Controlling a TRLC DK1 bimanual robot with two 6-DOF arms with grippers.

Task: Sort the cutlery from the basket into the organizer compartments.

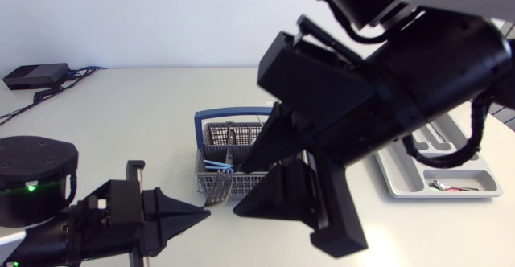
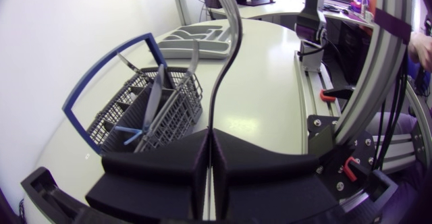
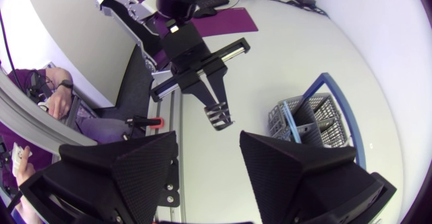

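The grey wire basket (image 1: 228,135) with a blue handle stands mid-table, and a blue-handled piece (image 1: 216,165) and grey cutlery (image 2: 155,96) stick up in it. The pale grey organizer (image 1: 402,178) lies at the right, and one small red-and-silver piece (image 1: 451,188) sits in its near compartment. My right gripper (image 1: 240,188) hangs high above the basket's front, open, nothing between its fingers. My left gripper (image 1: 197,215) is low at the front left, shut on a fork, its tip pointing at the basket (image 2: 145,109). In the right wrist view the left gripper (image 3: 216,113) is ahead of my right gripper (image 3: 209,177).
A black box (image 1: 32,75) with cables lies at the table's far left corner. The held fork rises ahead of the left gripper (image 2: 210,143). The organizer (image 2: 192,40) lies beyond the basket there. Bare tabletop lies between basket and organizer.
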